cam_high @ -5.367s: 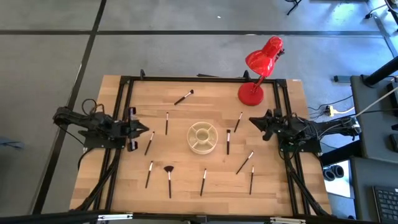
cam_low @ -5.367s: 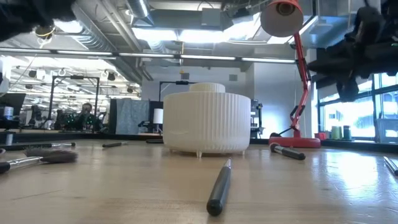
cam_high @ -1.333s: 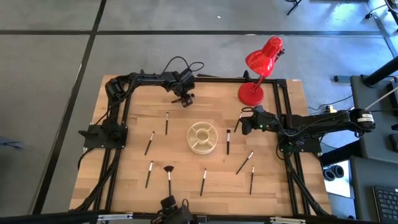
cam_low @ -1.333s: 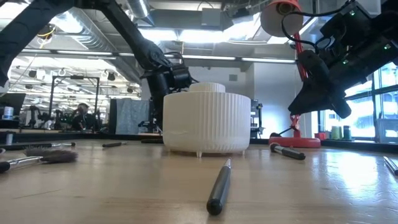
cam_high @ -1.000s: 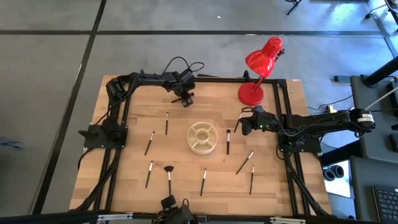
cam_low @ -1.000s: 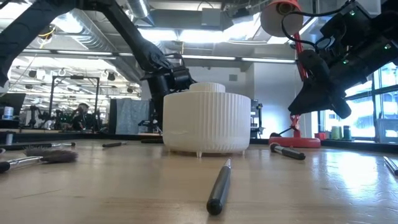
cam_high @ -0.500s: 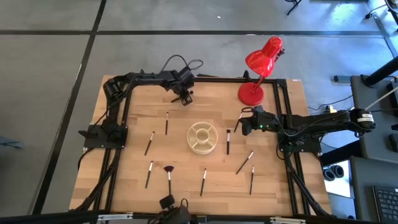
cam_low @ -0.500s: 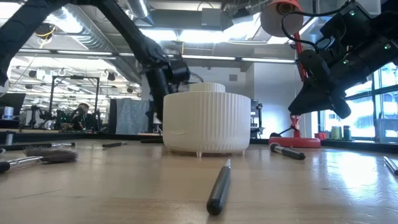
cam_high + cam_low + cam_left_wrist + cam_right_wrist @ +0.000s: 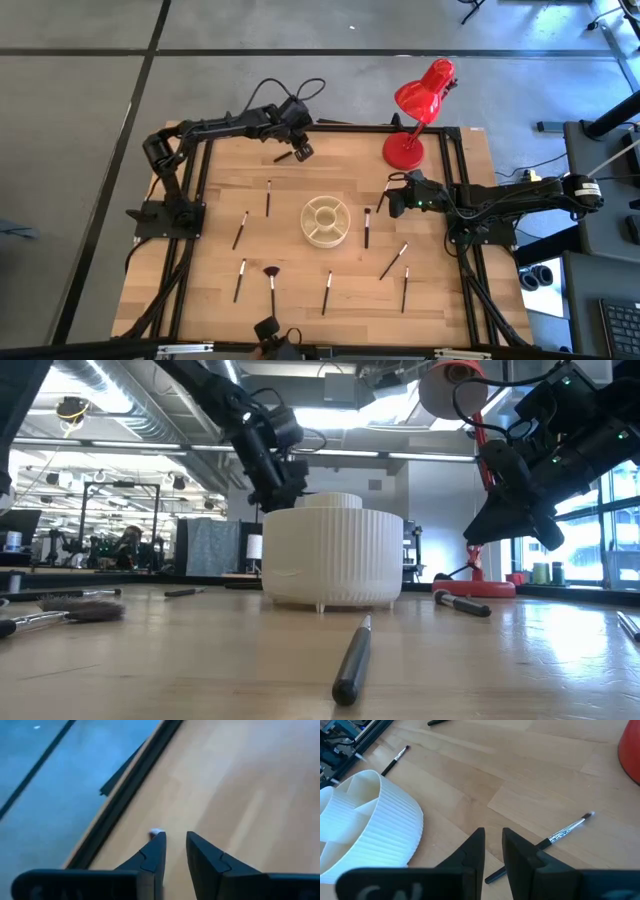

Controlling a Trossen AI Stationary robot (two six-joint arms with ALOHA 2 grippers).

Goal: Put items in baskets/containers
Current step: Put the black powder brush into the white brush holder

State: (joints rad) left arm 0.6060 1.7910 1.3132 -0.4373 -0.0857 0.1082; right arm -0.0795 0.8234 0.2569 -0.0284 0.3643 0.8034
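The cream cup (image 9: 326, 221) with inner compartments stands mid-table, also seen in the low view (image 9: 332, 558). Several thin brushes lie flat around it, among them the fan brush (image 9: 271, 285). My left gripper (image 9: 300, 150) is raised over the far edge of the table, part open and empty. My right gripper (image 9: 390, 200) hangs well above the table (image 9: 510, 500), its fingers close together. It is over a brush (image 9: 565, 830) lying right of the cup and touches nothing. My left gripper is above a brush, with nothing between its two fingers. The dark handle (image 9: 280, 158) sticks out toward the table's left, and a pale bit (image 9: 155, 831) shows beside one fingertip. The brush still lies on the table. The gripper hides the exact spot.
A red desk lamp (image 9: 404, 150) stands at the far right corner, its base close to my right gripper. A black frame (image 9: 205, 140) runs along the table's far, left and right sides. Brushes lie left (image 9: 240, 229), near (image 9: 327, 292) and right (image 9: 393, 261) of the cup.
My left gripper has swung over to the far edge of the table; the brush there still lies on the table. The left arm's elbow has swung outward to the left. The right arm has moved lower.
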